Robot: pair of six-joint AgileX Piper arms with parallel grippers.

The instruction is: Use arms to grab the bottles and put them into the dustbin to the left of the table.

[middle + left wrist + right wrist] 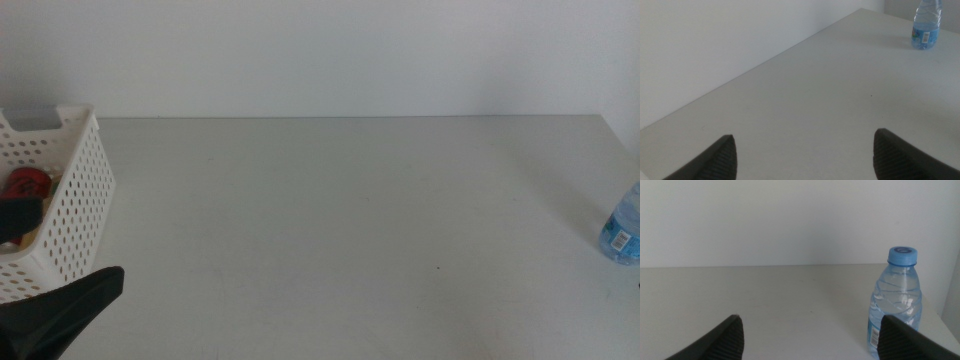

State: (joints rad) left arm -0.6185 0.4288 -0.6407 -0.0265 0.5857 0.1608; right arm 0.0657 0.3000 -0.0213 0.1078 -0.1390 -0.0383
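The white perforated dustbin (pixel 70 200) stood at the left edge of the surface (pixel 340 220), with a red soda can (pixel 28 182) inside. The water bottle (pixel 623 225) stood upright at the far right edge. The left pincer (pixel 802 155) and right pincer (pixel 812 340) were both spread wide, gripping nothing.

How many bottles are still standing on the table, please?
1: the water bottle stands upright at the table's right edge. A red item lies in the dustbin; more may be hidden there.

A plain white wall (pixel 320 55) — bare and evenly lit — rises behind everything.
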